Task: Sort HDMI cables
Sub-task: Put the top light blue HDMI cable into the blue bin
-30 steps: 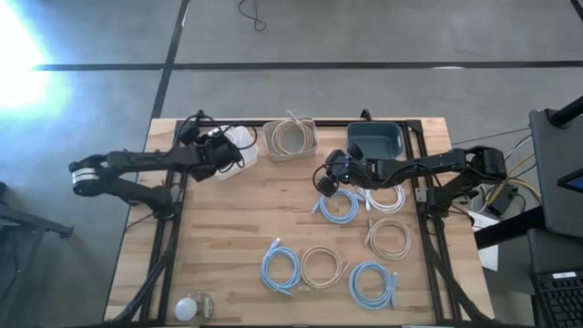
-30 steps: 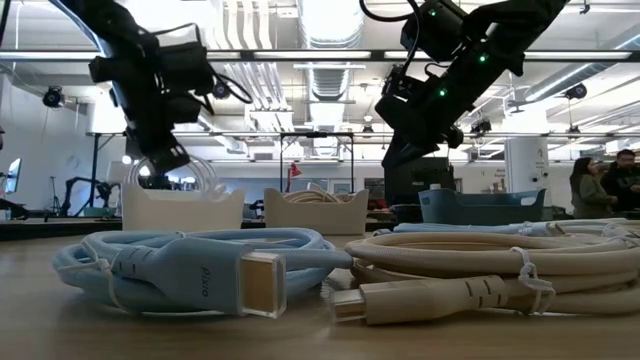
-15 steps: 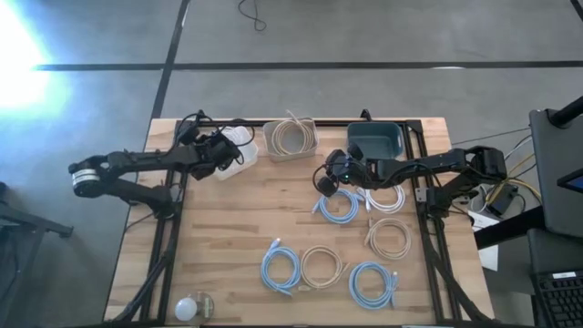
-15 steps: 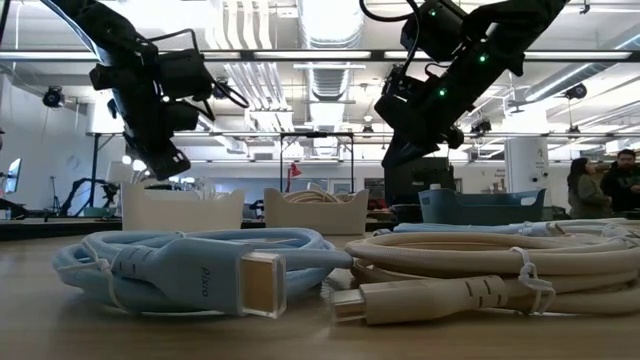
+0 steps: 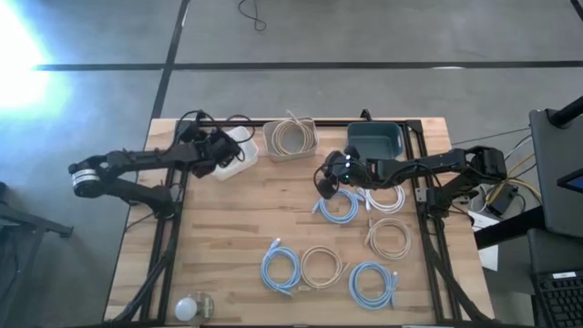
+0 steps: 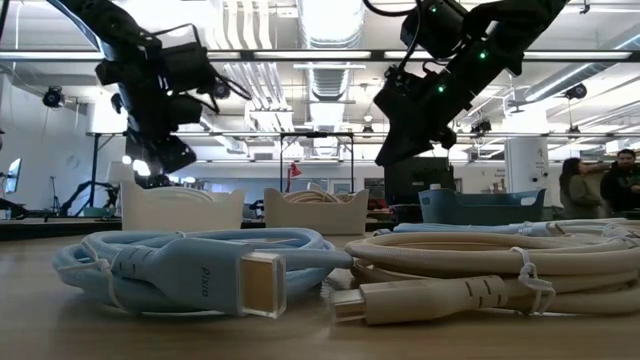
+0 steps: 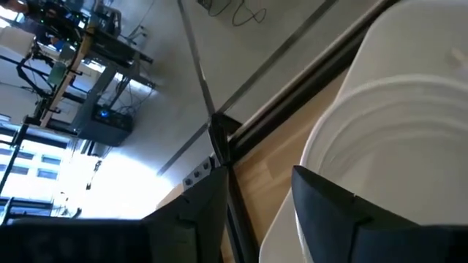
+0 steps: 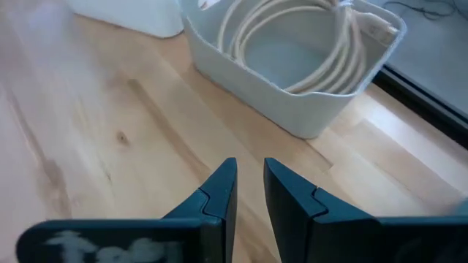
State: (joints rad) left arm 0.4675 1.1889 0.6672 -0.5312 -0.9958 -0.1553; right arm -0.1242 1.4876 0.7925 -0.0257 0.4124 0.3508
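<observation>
My left gripper point(image 5: 221, 151) point(image 7: 256, 212) stands open just above the rim of the white bin point(image 5: 239, 146) at the far left; a white HDMI cable point(image 7: 387, 146) lies coiled inside it. My right gripper point(image 5: 325, 182) point(image 8: 248, 186) hovers over bare wood mid-table, its fingers a narrow gap apart and empty, beside a light blue coil point(image 5: 339, 205). A beige coil point(image 8: 292, 44) lies in the pale bin point(image 5: 290, 138). Loose coils rest flat on the table: white point(image 5: 385, 198), beige point(image 5: 389, 237) point(image 5: 322, 266), light blue point(image 5: 281, 269) point(image 5: 372, 282).
A dark teal bin point(image 5: 375, 138) stands at the far right of the bin row. A small round white object point(image 5: 187, 308) sits at the near left corner. Bare wood lies between the bins and the loose coils. People point(image 6: 600, 180) stand in the room beyond.
My left gripper has opened and let go of a white coil that hung below it over the white bin; the coil has dropped into the bin and no longer hangs in the low view.
</observation>
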